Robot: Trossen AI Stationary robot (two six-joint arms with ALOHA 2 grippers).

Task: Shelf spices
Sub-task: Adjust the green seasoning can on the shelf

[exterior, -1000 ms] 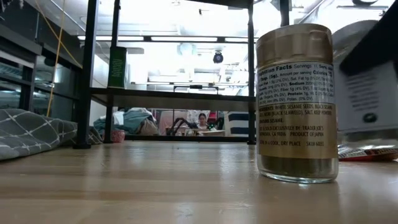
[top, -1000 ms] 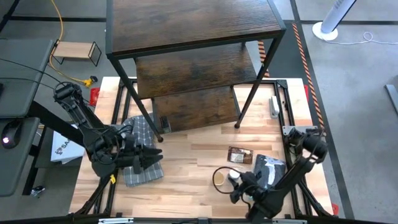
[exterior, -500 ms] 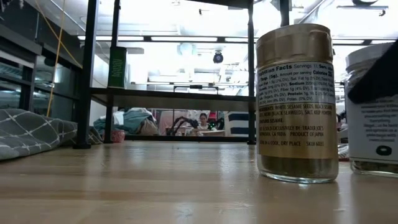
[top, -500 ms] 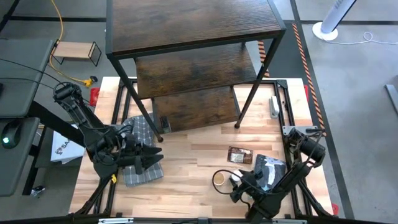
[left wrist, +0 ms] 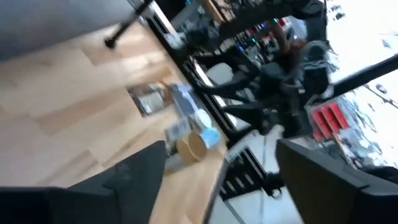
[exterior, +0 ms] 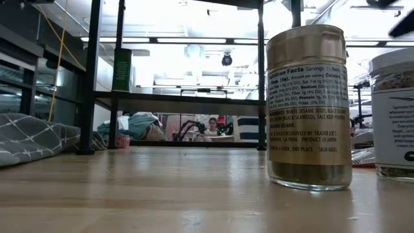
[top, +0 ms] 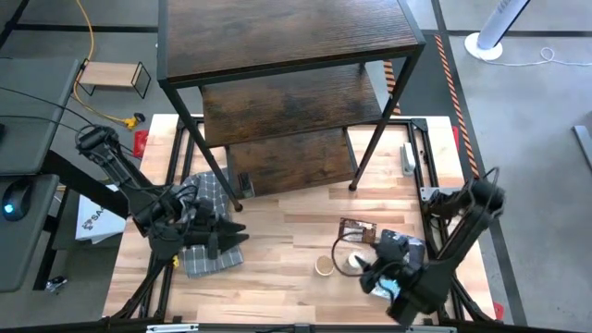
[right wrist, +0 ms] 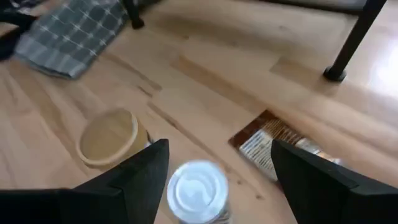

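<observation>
The shelf [top: 287, 92] stands at the table's far side, with its feet on the table. A tan round canister [top: 325, 265] and a white-capped jar [right wrist: 198, 190] stand upright side by side near the table's near edge. They also show in the low view as the canister [exterior: 309, 107] and the jar [exterior: 394, 116]. My right gripper [right wrist: 219, 146] is open and hangs above the white-capped jar, a finger to either side, clear of it. My left gripper [top: 236, 239] is open over a grey checked cloth [top: 208, 231] at the table's left.
A brown packet [top: 356, 229] and a blue-and-white package [top: 404, 248] lie flat just behind and to the right of the jars. Bare wood lies between the cloth and the canister. A small light-wood stand [top: 113, 78] sits off the table, far left.
My right gripper set the white-capped jar upright beside the tan canister, let go and rose clear of it, shifting a little toward the table's right. The jar, tilted and held a second ago, now stands on its base.
</observation>
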